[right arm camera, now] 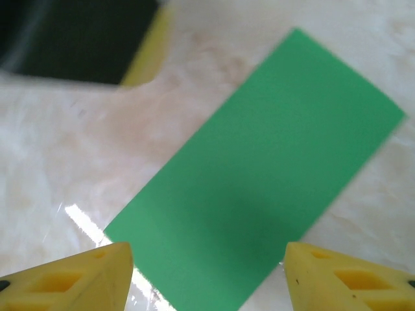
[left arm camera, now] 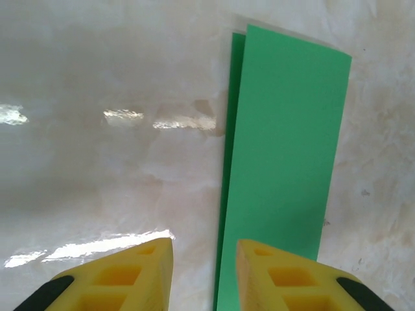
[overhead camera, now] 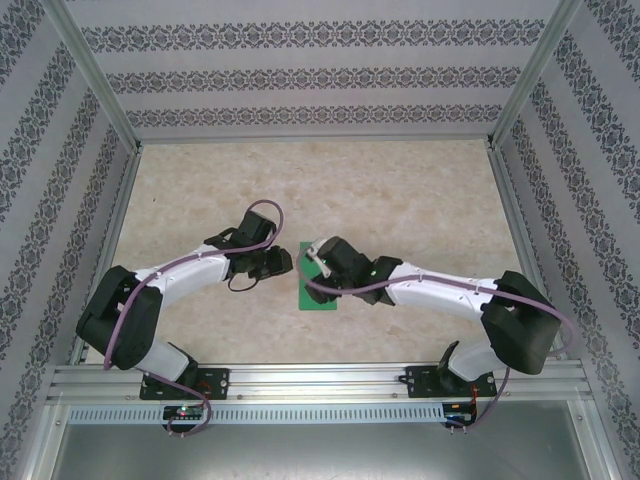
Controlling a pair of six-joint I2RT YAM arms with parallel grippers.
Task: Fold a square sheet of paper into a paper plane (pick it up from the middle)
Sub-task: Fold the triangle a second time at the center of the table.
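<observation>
Marbled beige tabletop (overhead camera: 400, 200) sits between patterned walls (overhead camera: 300, 80). The left gripper (left arm camera: 204, 275) hovers with its yellow jaws partly apart, gripping nothing; bare table shows in the gap. The right gripper (right arm camera: 207, 269) stands partly open and empty, directly above the green square sheet of paper (overhead camera: 320, 298). Folded to a narrow rectangle, it lies flat mid-table at the left gripper's three o'clock in the top view, its lower layer peeking out along one long edge.
</observation>
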